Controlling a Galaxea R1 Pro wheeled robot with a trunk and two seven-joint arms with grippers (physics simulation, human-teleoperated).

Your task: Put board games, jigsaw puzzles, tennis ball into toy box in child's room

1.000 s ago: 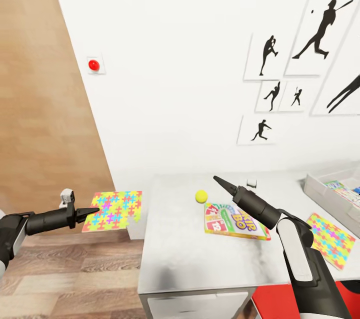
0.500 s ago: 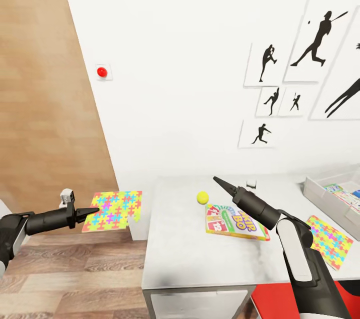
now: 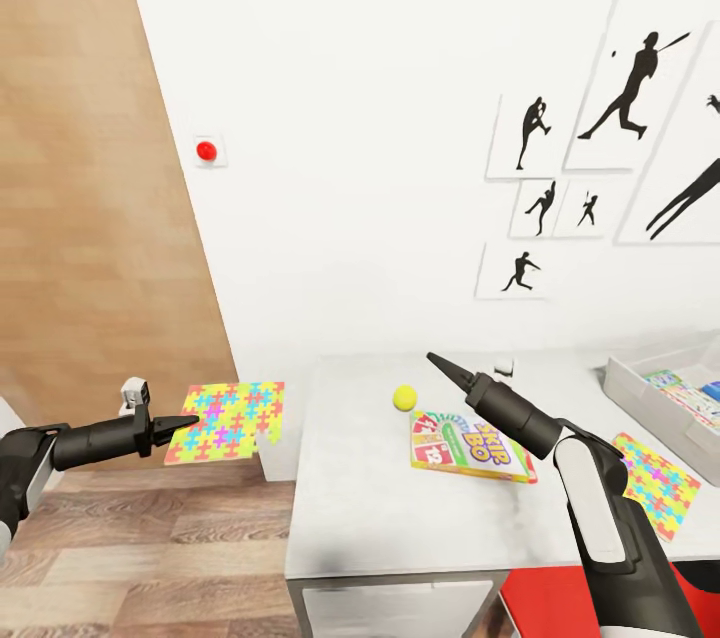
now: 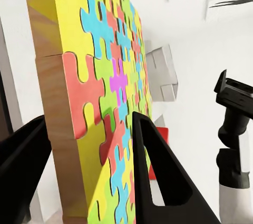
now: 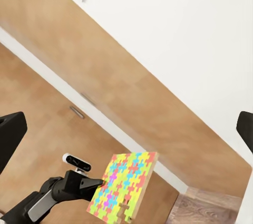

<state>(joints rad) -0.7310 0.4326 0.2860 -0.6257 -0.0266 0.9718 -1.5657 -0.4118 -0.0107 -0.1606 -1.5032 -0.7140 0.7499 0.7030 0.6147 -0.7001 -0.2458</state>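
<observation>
Head view: left gripper (image 3: 188, 422) pinching puzzle (image 3: 228, 421) off the table (image 3: 370, 518) end. Right gripper (image 3: 432, 358) spread, empty. Step: carrying. Next: swing across to bin (image 3: 640, 390).

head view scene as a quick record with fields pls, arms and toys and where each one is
left gripper: shut on held jigsaw puzzle, out past the table's end, over the floor
right gripper: open, empty, above the table
tennis ball: on table, beside SKIP-BO box
second jigsaw puzzle: flat on table near toy box
toy box: on the table at far right, printed boxes inside
</observation>
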